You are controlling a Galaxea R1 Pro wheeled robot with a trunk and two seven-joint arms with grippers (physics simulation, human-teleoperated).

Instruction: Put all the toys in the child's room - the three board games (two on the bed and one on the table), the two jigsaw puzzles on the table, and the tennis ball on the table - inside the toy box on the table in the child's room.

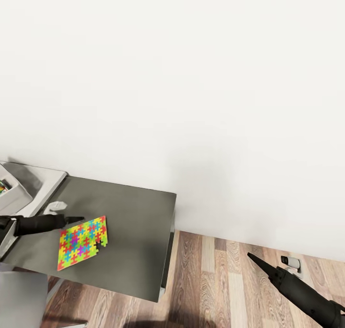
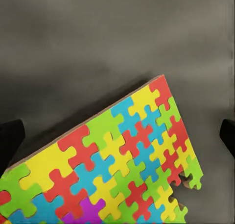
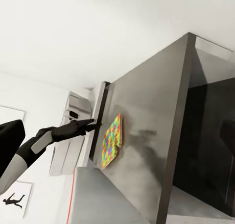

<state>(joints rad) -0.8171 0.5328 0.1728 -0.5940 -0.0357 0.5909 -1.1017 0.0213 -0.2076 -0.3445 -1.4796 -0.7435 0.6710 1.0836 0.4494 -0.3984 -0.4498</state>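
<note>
Thin flat jigsaw puzzle sheet [image 1: 82,242] of interlocking yellow, red, blue, green and purple pieces, one corner notched: lies flat on the dark grey top of the long desk [image 1: 134,218], towards the desk's left part, well in from its right edge and nearer its front edge than the wall. Left gripper [image 1: 75,219], black and slender: held over the desk top just beside the puzzle's far corner on the side towards the light grey section; contact with the sheet cannot be told. In the left wrist view the puzzle [image 2: 112,170] lies below the gripper, with the two dark fingertips [image 2: 11,140] standing wide apart at either side and nothing between them. Shallow light grey plastic toy box [image 1: 12,189] with a rim: on the light grey desk top at its left end, beyond the left gripper, partly cut by the frame. Right gripper [image 1: 252,258], black: over the wood-plank floor [image 1: 225,280], off the desk's right edge, well apart from the puzzle, its fingers apart and empty in the right wrist view.
</note>
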